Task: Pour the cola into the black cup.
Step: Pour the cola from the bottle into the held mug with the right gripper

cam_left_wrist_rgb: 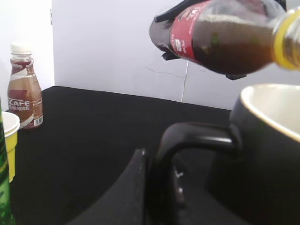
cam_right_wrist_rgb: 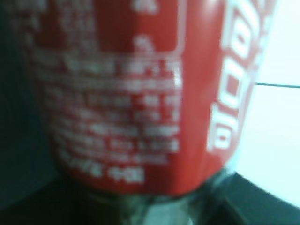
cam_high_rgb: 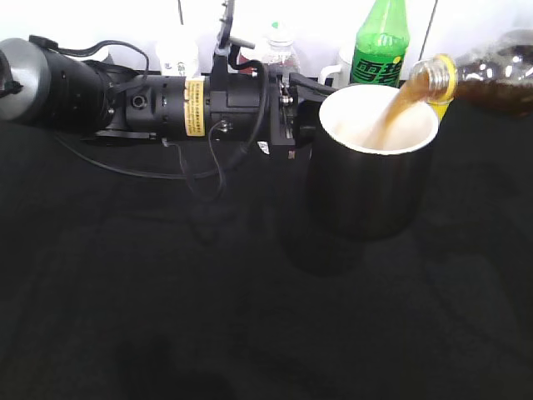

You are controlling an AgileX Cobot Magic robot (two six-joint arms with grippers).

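The black cup [cam_high_rgb: 366, 187], glossy with a white inside, is held up over the black table. My left gripper [cam_left_wrist_rgb: 161, 187] is shut on its black handle [cam_left_wrist_rgb: 197, 136]. The cola bottle [cam_high_rgb: 491, 79] is tipped over the cup's right rim, and a brown stream [cam_high_rgb: 396, 112] runs from its yellow-ringed neck into the cup. The bottle also shows in the left wrist view [cam_left_wrist_rgb: 220, 35]. Its red-and-white label [cam_right_wrist_rgb: 140, 89] fills the right wrist view, close and blurred. My right gripper holds the bottle; its fingers are hidden behind it.
A green soda bottle [cam_high_rgb: 381, 42], a small clear water bottle [cam_high_rgb: 279, 50] and a white cup [cam_high_rgb: 177, 57] stand at the back by the white wall. A brown coffee bottle [cam_left_wrist_rgb: 23, 89] and a yellow-and-white cup [cam_left_wrist_rgb: 8, 140] stand at the back right.
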